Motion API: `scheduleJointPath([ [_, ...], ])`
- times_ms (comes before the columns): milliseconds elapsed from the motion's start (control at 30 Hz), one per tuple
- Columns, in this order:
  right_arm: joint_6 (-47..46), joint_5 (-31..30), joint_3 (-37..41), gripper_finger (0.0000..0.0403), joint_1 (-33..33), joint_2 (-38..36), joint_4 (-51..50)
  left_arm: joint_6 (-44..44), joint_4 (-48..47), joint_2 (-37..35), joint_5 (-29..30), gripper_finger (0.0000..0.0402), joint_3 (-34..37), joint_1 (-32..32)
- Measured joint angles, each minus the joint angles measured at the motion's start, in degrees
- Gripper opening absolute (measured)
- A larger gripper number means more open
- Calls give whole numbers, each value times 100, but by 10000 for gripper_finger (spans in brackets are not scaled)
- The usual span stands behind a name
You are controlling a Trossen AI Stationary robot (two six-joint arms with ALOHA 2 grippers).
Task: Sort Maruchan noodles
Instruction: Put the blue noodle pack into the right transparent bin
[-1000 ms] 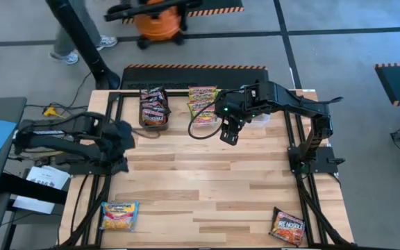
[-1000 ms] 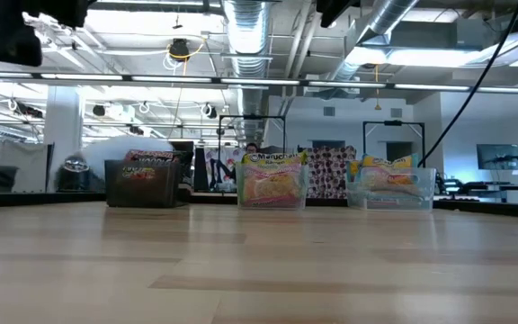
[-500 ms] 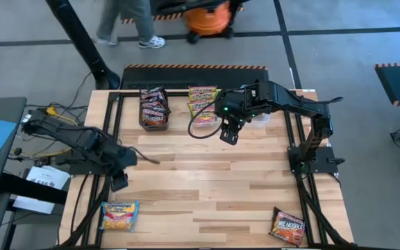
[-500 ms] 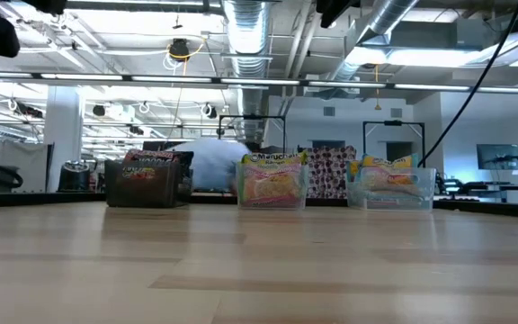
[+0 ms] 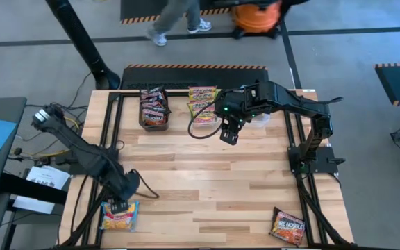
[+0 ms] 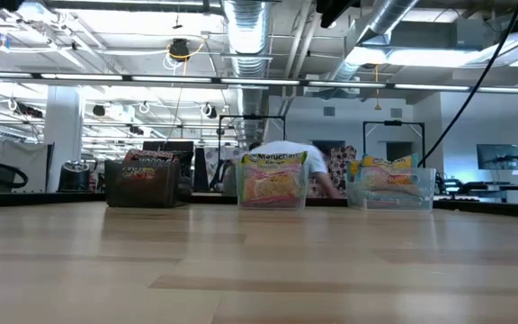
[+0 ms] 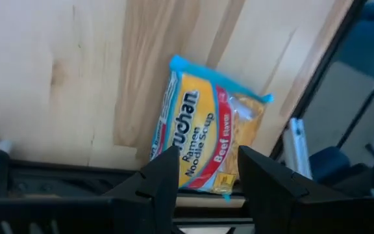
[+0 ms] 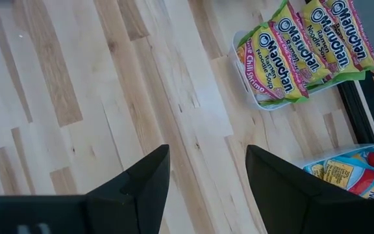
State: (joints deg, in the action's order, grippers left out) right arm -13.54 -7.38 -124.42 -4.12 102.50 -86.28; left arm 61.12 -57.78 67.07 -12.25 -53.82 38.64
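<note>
One blue-edged packet [image 5: 119,214] at table corner [image 5: 82,232]

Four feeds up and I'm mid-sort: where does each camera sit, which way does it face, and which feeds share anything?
High view: overhead, straight down; both arms, left gripper above the blue-edged packet.
Low view: tabletop height, facing the three tubs; right gripper just visible at the top edge.
Left wrist: past open fingers onto that same blue-edged packet.
Right wrist: open right gripper over bare wood near the green-edged packets, also visible from overhead.
</note>
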Motion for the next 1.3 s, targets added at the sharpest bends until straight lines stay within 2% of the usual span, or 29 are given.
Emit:
scheduleJointPath([
  [167,-2,0,0,227,0,0,0,350,26,545,-355,144,1,272],
  [367,-4,0,0,227,2,0,5,367,495,1037,-812,144,2,653],
  [967,-4,2,0,227,2,0,319,564,1148,2170,-246,144,2,1095],
  [1300,-4,2,0,227,2,0,230,555,1213,2878,-609,144,-33,1159],
])
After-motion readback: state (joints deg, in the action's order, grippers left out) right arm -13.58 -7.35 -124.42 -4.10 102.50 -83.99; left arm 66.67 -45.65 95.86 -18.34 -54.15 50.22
